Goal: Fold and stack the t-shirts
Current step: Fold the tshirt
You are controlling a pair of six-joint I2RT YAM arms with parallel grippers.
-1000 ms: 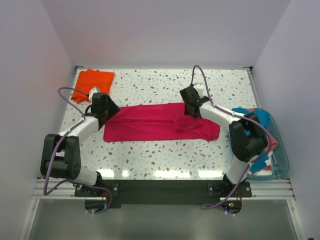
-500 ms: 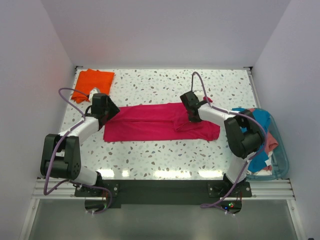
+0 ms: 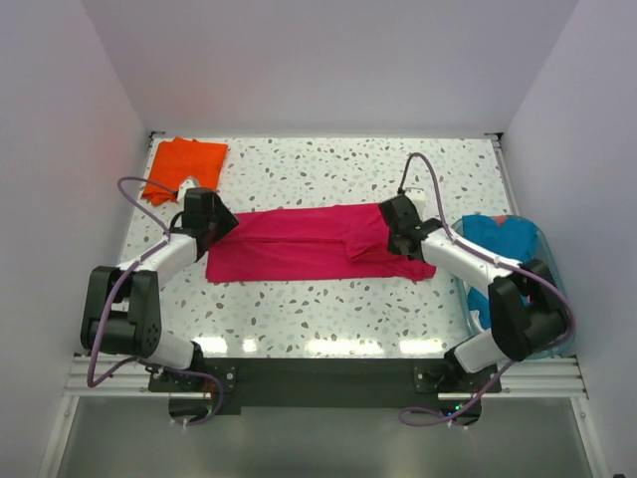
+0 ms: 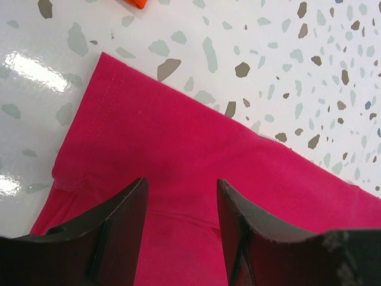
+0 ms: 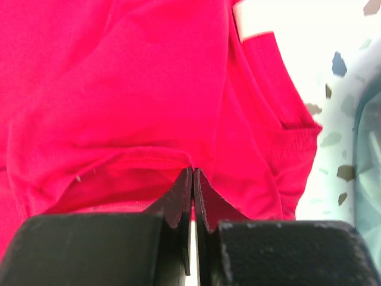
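The magenta-red t-shirt (image 3: 318, 244) lies flat on the bench (image 3: 318, 179), stretched as a long band across the middle of the top view, from left of centre to right of centre. Its right end is rumpled and folded over itself.

The left claw (image 3: 221, 221) is at the left end of this shirt. In the left wrist view the left claw (image 4: 180, 185) is spread, and the red cloth (image 4: 196, 155) fills the space between and beyond the two dark fingers; the stitched hem runs toward the upper left of that frame.

The right claw (image 3: 390, 227) is at the rumpled right end. In the right wrist view the right claw (image 5: 192, 173) has its fingers pressed together, and they pinch a fold of the shirt (image 5: 119, 89) just at a hem.

The orange t-shirt (image 3: 184, 164) lies folded in the upper left corner of the bench, just behind the left claw. The teal-blue t-shirt (image 3: 498, 237) lies in the tub (image 3: 567, 319) at the right edge.
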